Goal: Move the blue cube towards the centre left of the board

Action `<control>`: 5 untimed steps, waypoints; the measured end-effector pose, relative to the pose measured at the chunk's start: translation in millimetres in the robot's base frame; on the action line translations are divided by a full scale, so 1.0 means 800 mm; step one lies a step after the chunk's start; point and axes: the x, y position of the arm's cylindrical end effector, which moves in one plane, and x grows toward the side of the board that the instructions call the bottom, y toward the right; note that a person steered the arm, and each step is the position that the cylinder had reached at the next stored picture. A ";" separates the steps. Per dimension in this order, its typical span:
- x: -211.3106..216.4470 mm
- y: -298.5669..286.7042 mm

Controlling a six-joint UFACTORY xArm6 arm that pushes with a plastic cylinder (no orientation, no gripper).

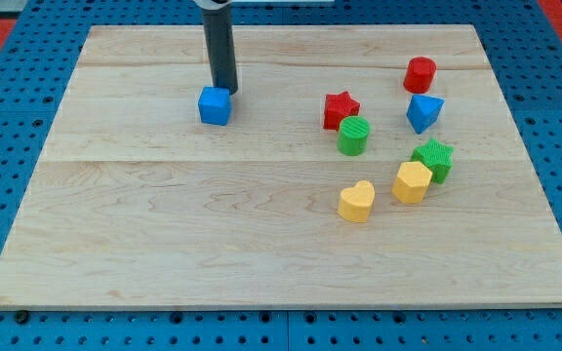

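My tip, the bare lower end of a dark rod with no gripper on it to open or close, rests just at 1 o'clock of the blue cube, touching or nearly touching its top-right edge. The cube sits on the wooden tabletop at about 10 o'clock from the board's middle. Well apart at 3 o'clock lies a cluster: red star, green cylinder, red cylinder, a second blue block, green star, yellow hexagonal block, yellow heart.
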 end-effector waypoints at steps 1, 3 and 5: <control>-0.011 0.051; -0.004 0.029; -0.005 0.000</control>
